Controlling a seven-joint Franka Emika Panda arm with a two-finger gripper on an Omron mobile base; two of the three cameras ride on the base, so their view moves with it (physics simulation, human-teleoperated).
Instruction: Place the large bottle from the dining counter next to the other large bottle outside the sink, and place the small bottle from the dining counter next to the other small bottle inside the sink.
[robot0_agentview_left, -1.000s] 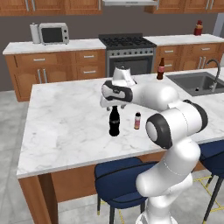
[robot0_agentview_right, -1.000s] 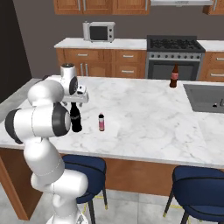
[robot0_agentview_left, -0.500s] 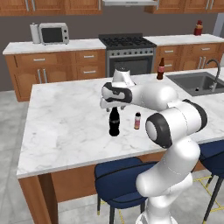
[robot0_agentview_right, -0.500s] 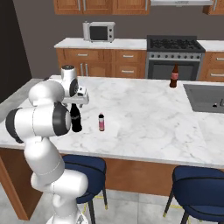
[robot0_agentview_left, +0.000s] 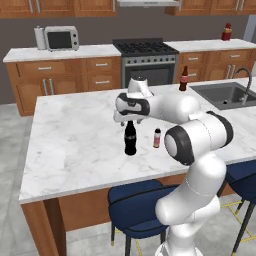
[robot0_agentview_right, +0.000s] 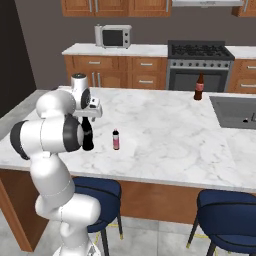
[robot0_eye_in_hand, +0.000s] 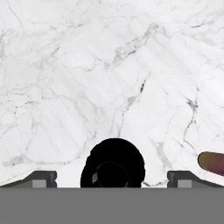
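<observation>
From the left base view, my gripper (robot0_agentview_left: 129, 120) hangs just above the cap of the large bottle (robot0_agentview_left: 130, 140), which stands upright on the dining counter (robot0_agentview_left: 75, 135). The small bottle (robot0_agentview_left: 157, 138) stands upright just to the right of it, apart from it. Far off to the right, the other large bottle (robot0_agentview_left: 183, 79) stands on the counter just left of the sink (robot0_agentview_left: 225, 95).

From the right base view, my gripper (robot0_agentview_right: 88, 116) sits over the large bottle (robot0_agentview_right: 88, 138), partly hidden behind my own arm. The small bottle (robot0_agentview_right: 116, 139) stands near it on the right; the other large bottle (robot0_agentview_right: 199, 87) is far across the marble, left of the sink (robot0_agentview_right: 235, 112).

In the hand view I look straight down on the large bottle (robot0_eye_in_hand: 113, 164), its black round top between my spread fingertips (robot0_eye_in_hand: 41, 178). My jaws stand wide apart and hold nothing. The small bottle (robot0_eye_in_hand: 211, 162) shows at the right edge.
</observation>
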